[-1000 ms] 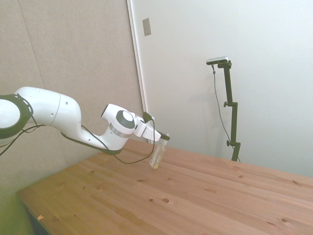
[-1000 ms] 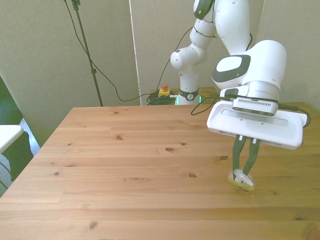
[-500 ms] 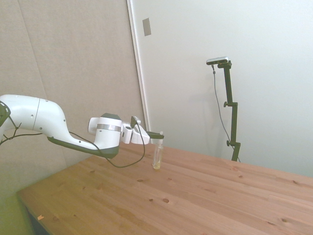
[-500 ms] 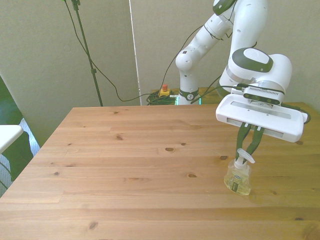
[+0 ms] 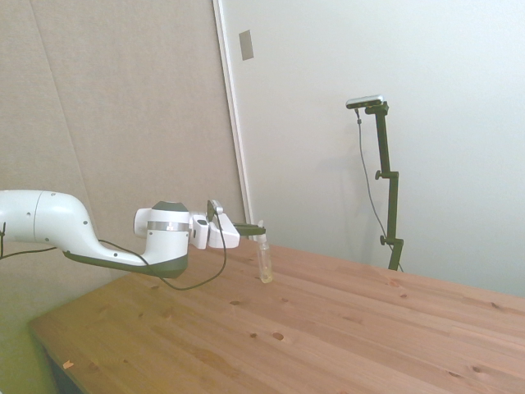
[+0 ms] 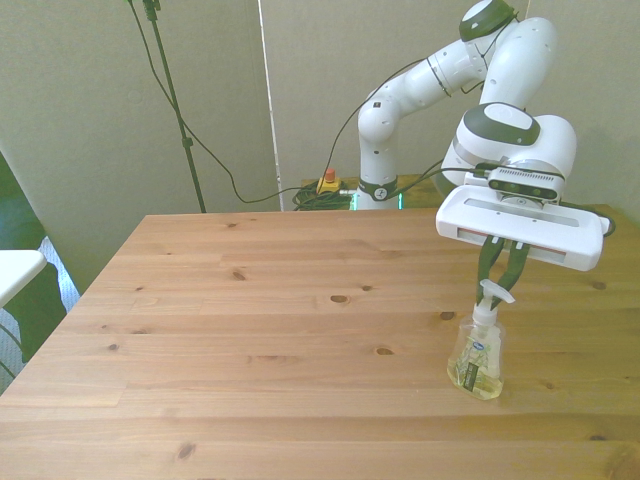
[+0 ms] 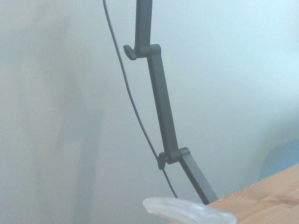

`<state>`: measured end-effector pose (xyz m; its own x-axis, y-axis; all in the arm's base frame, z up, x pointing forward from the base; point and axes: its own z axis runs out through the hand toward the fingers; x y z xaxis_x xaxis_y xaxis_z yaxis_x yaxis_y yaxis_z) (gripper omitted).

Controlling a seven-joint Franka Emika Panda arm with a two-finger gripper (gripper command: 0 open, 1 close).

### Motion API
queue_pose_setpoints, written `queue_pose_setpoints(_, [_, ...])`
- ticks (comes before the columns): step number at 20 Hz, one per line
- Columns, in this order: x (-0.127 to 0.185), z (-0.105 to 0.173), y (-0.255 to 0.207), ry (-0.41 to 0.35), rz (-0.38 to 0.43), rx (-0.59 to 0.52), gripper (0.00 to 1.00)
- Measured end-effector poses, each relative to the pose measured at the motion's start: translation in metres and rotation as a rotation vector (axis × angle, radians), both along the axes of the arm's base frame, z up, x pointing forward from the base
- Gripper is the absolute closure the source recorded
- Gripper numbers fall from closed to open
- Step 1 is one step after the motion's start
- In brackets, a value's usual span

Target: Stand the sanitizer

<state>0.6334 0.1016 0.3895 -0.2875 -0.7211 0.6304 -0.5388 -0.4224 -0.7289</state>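
Observation:
The sanitizer [image 6: 477,352] is a small clear bottle with a yellowish base and a white nozzle cap. It stands upright on the wooden table [image 6: 260,330], near the front view's right side. In the side view the sanitizer [image 5: 265,264] stands toward the table's far edge. My gripper [image 6: 498,286] reaches in level, and its dark fingers close together on the nozzle at the bottle's top. The side view shows the gripper [image 5: 259,235] at the height of the bottle's cap. A blurred clear piece, apparently the cap [image 7: 187,212], shows in the wrist view.
The table's right edge in the front view runs well to the right of the bottle. A red button box [image 6: 328,181] and cables lie on a wooden surface behind the table. A white surface [image 6: 15,272] pokes in at the front view's left.
The bottle went from lying tilted in the fingers to standing upright on its base. The wrist swung level and the arm drew back a little.

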Motion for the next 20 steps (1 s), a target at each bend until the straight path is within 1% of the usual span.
queue_pose_setpoints(6, [0.000,0.005,-0.008,0.018,-0.014,0.017,0.00])
queue_pose_setpoints(13, [0.001,0.008,0.005,0.061,0.010,0.031,0.00])
queue_pose_setpoints(20, [0.000,0.013,0.008,0.089,0.007,0.031,0.00])
